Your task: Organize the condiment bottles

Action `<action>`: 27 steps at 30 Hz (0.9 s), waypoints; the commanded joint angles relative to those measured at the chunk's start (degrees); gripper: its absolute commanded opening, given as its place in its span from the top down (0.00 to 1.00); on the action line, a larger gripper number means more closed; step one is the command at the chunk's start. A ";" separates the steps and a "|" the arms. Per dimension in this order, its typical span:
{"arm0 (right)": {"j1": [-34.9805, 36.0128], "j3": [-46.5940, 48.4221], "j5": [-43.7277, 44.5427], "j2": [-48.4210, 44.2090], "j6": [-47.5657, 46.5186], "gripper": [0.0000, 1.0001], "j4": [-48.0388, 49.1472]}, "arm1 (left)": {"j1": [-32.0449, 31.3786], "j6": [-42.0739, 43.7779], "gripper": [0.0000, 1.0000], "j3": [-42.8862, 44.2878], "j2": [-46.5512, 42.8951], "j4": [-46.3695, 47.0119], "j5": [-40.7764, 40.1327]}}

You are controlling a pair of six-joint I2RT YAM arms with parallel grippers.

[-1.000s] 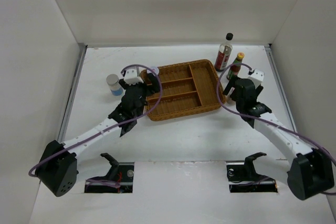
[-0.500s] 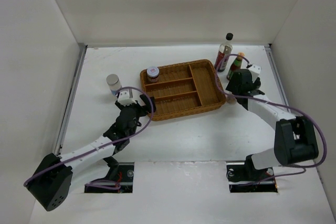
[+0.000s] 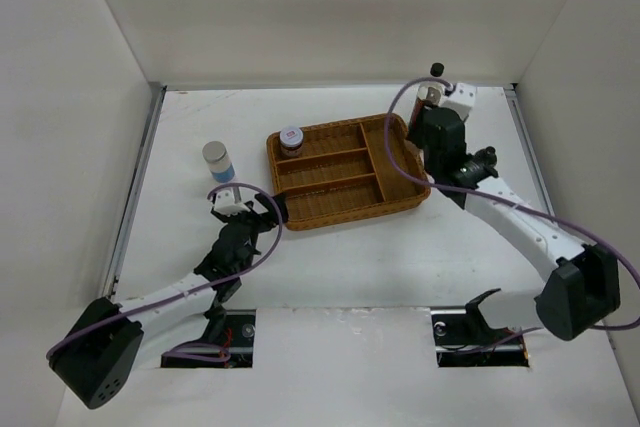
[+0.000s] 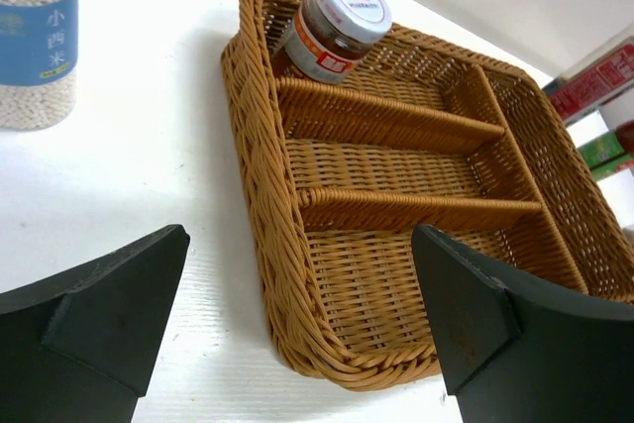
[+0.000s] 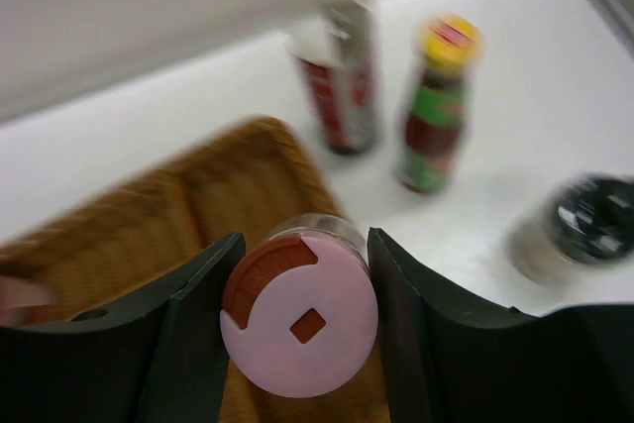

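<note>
My right gripper point(image 5: 305, 245) is shut on the pink-topped shaker point(image 5: 302, 319) and holds it tipped over above the right end of the wicker tray point(image 5: 149, 215). Behind it on the table stand the dark red bottle point(image 5: 342, 81), the yellow-capped sauce point(image 5: 436, 106) and the black-topped shaker point(image 5: 575, 230). A purple-white-topped jar point(image 4: 332, 27) leans in the tray's back left compartment. The grey-lidded blue-labelled jar point(image 3: 217, 161) stands left of the tray point(image 3: 400, 202). At the tray's near left corner my left gripper point(image 4: 297, 294) is open and holds nothing.
The tray's other compartments point(image 4: 396, 170) hold nothing. In the top view the right arm point(image 3: 470, 172) hides most of the bottles behind it; the tall bottle's black cap point(image 3: 437, 70) and part of its body show. White walls close in the table on three sides.
The right jaws closed on the pink-topped shaker and carried it from the table toward the tray. The left arm drew back toward me, leaving the jar in the tray.
</note>
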 commanded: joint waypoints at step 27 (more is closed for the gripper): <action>17.89 46.42 -11.64 49.18 -0.89 0.58 2.38 | 2.17 -4.25 0.00 -1.72 -3.07 3.66 -1.21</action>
